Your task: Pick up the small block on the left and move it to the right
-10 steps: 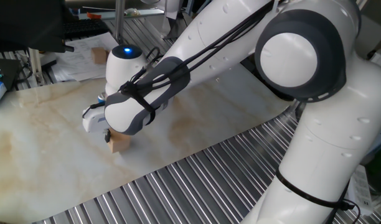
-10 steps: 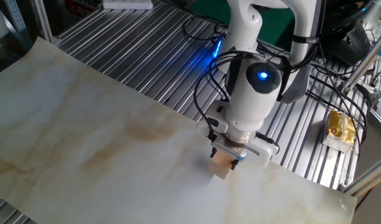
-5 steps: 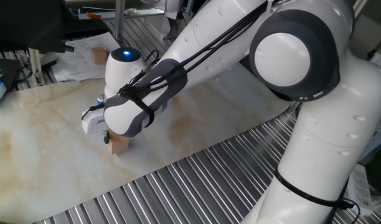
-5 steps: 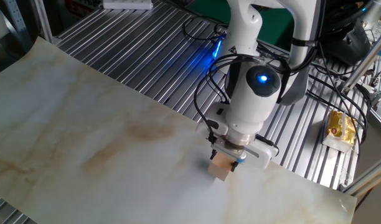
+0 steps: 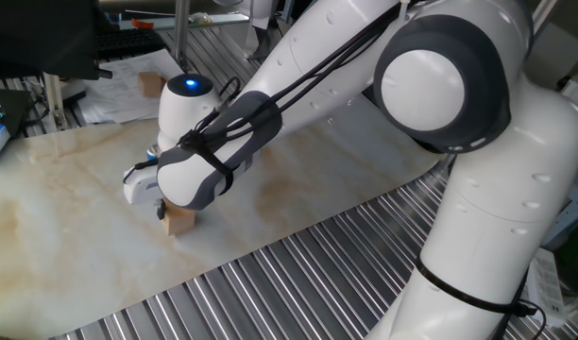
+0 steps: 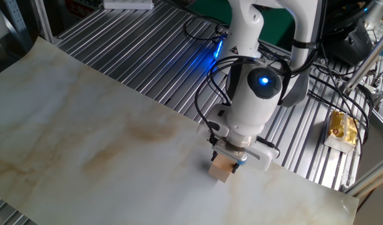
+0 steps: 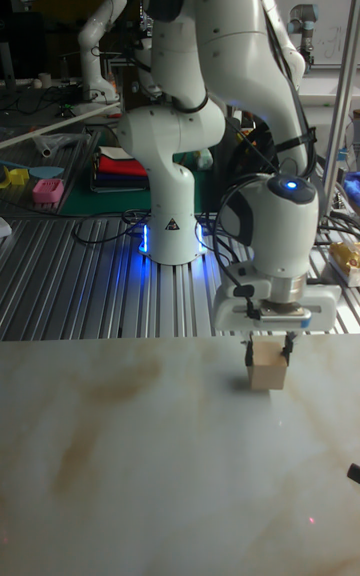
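The small block [image 7: 268,374], a pale tan wooden cube, is at the marble tabletop's surface toward the right in the tall fixed view. My gripper [image 7: 268,354] points straight down over it, one finger on each side of its upper half, shut on it. In one fixed view the block [image 5: 180,221] peeks out under the white hand, and the gripper [image 5: 174,210] is mostly hidden by the wrist. In the other fixed view the block [image 6: 220,170] sits below the gripper [image 6: 226,157]. I cannot tell whether the block's underside touches the table.
The marble sheet [image 6: 104,144] lies on a ribbed metal table [image 5: 298,274]. A darker brown cube [image 5: 154,83] rests on papers behind the sheet. A yellow packet [image 6: 342,128] lies on the ribs at the right. The robot base [image 7: 170,226] stands behind the sheet.
The gripper and the block have shifted together by a few pixels, slightly lower. The grip looks the same.
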You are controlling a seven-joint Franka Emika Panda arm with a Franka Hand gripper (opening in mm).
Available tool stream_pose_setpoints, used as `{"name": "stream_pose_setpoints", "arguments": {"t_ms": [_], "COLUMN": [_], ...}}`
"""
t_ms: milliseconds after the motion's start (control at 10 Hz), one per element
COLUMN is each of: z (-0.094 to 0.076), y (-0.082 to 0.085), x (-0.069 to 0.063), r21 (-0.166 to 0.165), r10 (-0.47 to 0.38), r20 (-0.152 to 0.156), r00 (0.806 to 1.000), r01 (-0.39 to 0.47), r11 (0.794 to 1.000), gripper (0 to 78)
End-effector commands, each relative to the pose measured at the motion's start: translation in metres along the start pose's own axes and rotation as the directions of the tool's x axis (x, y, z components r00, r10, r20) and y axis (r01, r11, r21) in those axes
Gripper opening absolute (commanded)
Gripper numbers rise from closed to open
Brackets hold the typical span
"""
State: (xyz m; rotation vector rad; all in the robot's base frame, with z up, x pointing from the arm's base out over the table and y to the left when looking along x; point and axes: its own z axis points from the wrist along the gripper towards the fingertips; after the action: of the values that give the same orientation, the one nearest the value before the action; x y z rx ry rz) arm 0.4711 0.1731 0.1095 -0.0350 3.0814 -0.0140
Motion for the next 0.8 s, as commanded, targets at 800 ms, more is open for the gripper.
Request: {"name": "stream_pose_setpoints", "arguments": {"t_ms": [800], "z": [0.0076], "y": [0.0017], "x": [-0.0025], "r21": [-0.001], "r10": [-0.001], "r20": [0.009], "r00": [1.000], "r01": [0.001], "r11": [1.000], "gripper": [1.3]}}
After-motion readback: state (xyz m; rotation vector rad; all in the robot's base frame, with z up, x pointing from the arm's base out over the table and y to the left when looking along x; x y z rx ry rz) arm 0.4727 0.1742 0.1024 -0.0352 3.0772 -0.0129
